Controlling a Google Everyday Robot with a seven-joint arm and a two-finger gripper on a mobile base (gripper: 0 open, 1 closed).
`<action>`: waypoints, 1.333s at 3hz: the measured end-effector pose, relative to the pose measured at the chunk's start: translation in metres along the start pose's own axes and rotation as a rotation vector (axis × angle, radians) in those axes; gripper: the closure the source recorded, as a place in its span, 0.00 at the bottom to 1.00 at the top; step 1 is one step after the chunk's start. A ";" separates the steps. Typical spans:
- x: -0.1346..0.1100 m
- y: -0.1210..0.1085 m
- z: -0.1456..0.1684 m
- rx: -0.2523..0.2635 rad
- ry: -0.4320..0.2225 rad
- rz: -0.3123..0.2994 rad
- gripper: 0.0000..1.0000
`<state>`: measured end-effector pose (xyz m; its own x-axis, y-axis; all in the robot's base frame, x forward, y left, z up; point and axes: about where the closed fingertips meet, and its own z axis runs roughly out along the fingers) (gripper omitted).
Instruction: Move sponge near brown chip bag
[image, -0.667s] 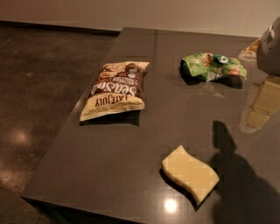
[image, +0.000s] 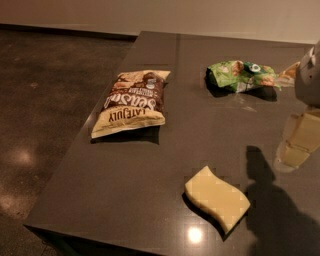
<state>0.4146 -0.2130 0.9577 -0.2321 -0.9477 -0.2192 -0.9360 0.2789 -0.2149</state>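
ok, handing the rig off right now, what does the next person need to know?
Claw: at the right edge of the view, above the table, not touching the sponge.
Sponge: lies flat near the table's front edge, right of centre.
Brown chip bag: lies flat on the left side, farther back, with a wide gap to the sponge.
Green snack bag: back right, not part of the job.
Done: nothing yet, sponge not grasped.
Left: bring the claw to the sponge, grasp it, set it down beside the brown chip bag.
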 end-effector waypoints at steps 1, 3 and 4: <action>0.002 0.036 0.029 -0.079 -0.042 -0.024 0.00; -0.012 0.090 0.068 -0.203 -0.104 -0.133 0.00; -0.020 0.112 0.087 -0.230 -0.128 -0.178 0.00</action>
<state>0.3376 -0.1490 0.8557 -0.0373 -0.9470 -0.3189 -0.9976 0.0539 -0.0432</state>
